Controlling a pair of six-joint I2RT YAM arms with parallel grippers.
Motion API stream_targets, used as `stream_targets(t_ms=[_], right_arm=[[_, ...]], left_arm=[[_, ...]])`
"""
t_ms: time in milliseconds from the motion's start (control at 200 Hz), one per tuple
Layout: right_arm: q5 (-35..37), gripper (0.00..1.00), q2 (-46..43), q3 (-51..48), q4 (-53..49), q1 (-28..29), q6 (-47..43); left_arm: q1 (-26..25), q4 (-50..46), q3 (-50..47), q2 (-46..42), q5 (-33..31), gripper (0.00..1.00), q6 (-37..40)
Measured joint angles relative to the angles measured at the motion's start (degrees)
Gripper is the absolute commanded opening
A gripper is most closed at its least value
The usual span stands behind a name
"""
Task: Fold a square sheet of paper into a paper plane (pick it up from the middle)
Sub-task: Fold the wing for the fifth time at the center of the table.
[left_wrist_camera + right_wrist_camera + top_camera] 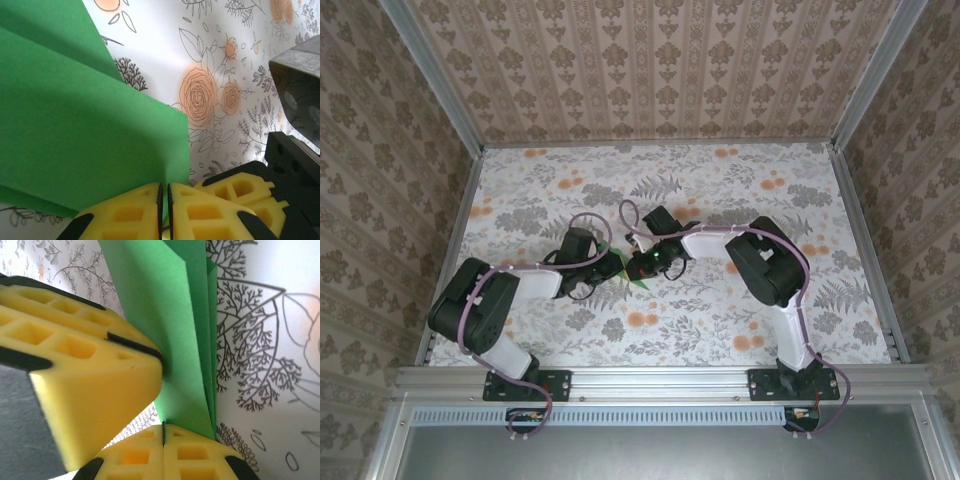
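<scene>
The left arm (490,300) and right arm (770,265) reach in from the near edge and meet at the middle of the floral tabletop (740,190), which wallpapered walls (660,60) close in on three sides. The paper (638,285) sits where the two wrists meet. From above, only thin green slivers of it show beside and under them.

In the left wrist view the paper (75,135) is a folded green sheet of overlapping layers, slanting up and away to the left. Its lower corner runs down into the gap between the left pads (130,215). The left jaws are still closing on the paper, with only a small gap between the pads. Just to the right, one of the right pads (235,187) and its black mount sit close alongside.

In the right wrist view the paper (170,315) stands on edge. Several layers are gathered at the bottom and spread slightly toward the top. That gathered end goes into the seam of the right pads (195,455), so the right jaws are clamped shut on it. One of the left pads (90,390) presses against the paper's left face just above them.

The paper's top and left parts are cut off by the frame edges in both wrist views, so its full outline and number of folds cannot be made out. Whether any edge touches the tabletop cannot be told.
</scene>
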Motion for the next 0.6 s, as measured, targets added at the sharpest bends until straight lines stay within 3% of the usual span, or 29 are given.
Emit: stream_targets(t_ms=[420, 600], right_arm=[[1.22, 0.00, -0.61, -2.03, 3.72, 0.44, 5.66], [2.36, 0.00, -1.05, -2.93, 4.79, 0.46, 7.06]], left_arm=[[0.07, 2.95, -1.09, 1.62, -3.41, 0.09, -3.67], [2.78, 5.44, -2.97, 1.25, -2.67, 0.08, -5.68]])
